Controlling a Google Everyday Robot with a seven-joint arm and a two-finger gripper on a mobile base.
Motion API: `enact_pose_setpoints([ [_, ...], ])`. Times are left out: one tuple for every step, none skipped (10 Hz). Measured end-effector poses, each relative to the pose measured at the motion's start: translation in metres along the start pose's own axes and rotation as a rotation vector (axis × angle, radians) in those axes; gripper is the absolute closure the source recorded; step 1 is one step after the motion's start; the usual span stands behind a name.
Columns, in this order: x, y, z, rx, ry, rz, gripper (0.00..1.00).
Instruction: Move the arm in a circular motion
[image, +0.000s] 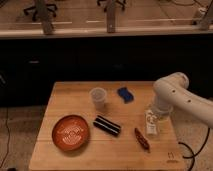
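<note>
White arm over the right edge of the wooden bench (60, 95)

Well left of the pincer (151, 120) lies a red bowl (70, 132), then a clear cup (98, 98), a black bar (107, 125) and a blue sponge (125, 94); the arm (176, 95) bends down beside it, grip cannot tell.

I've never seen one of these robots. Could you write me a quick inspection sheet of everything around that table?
Surface: wooden table, upright.
Job's things: white arm bent over the right edge.
Clutter: orange bowl, clear cup, blue sponge, black bar, white bottle, reddish snack.
Grippers: pincer well above the table, at the bottle.
Cables: black cable on the floor, right.
Surroundings: dark counter; chair bases behind.
</note>
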Motion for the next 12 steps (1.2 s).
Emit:
enact_pose_setpoints([
  [-0.015,0.004,-0.009,0.015,-0.003,-0.029,0.2],
  [-0.031,0.008,-0.019,0.032,-0.009,-0.058,0.2],
  [-0.05,0.011,-0.031,0.056,-0.021,-0.097,0.2],
  [-0.063,0.012,-0.039,0.074,-0.029,-0.125,0.2],
  [-0.079,0.011,-0.051,0.098,-0.039,-0.161,0.2],
  [-0.092,0.007,-0.064,0.128,-0.047,-0.192,0.2],
  [-0.1,0.001,-0.073,0.156,-0.053,-0.212,0.2],
  [-0.103,-0.007,-0.078,0.173,-0.054,-0.221,0.2],
  [-0.107,-0.02,-0.083,0.19,-0.059,-0.229,0.2],
  [-0.107,-0.041,-0.088,0.207,-0.058,-0.232,0.2],
  [-0.106,-0.056,-0.09,0.217,-0.055,-0.231,0.2],
  [-0.103,-0.079,-0.092,0.227,-0.044,-0.225,0.2],
])
